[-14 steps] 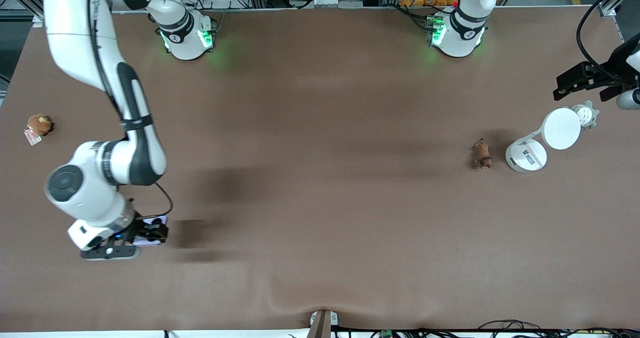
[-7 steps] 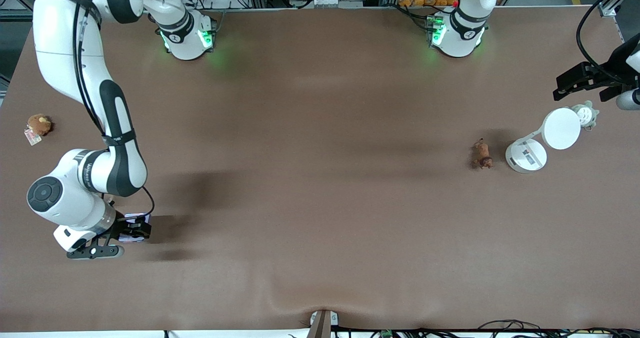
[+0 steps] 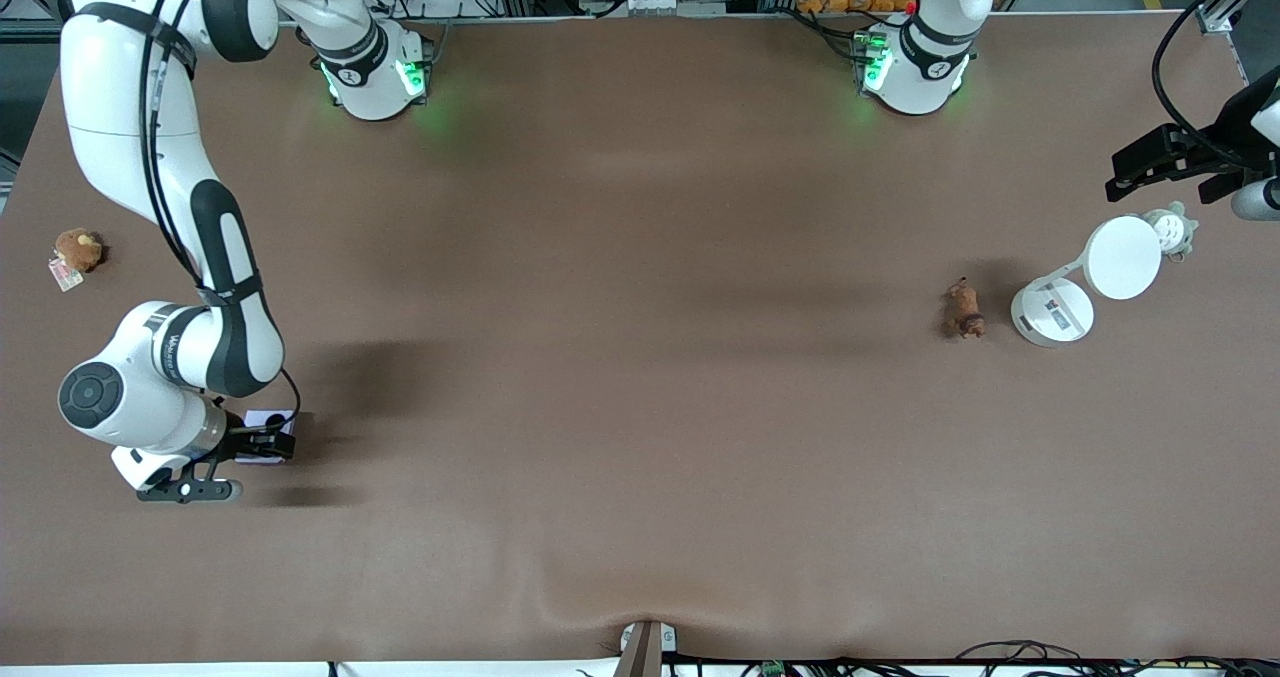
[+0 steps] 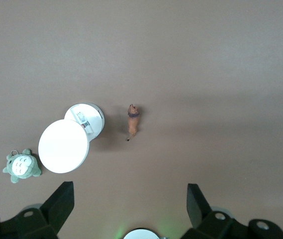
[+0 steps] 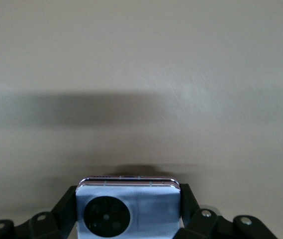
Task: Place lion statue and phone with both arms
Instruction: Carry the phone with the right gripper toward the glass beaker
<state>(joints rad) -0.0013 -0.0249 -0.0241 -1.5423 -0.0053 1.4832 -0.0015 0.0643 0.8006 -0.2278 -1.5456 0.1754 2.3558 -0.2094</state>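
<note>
Brown tabletop [image 3: 640,407] all round, and the right pincer [image 3: 262,446] is the one moving: clamped on the lavender phone [image 3: 266,421], it has slid toward the right arm's end over the last second and sunk close to the surface, so a set-down looks near. The lion statue [image 3: 965,311] hasn't budged, lying beside the white lamp [image 3: 1085,282]. Above the grey-green toy [image 3: 1172,230], the left pincer [image 3: 1168,170] waits, fingers spread.
</note>
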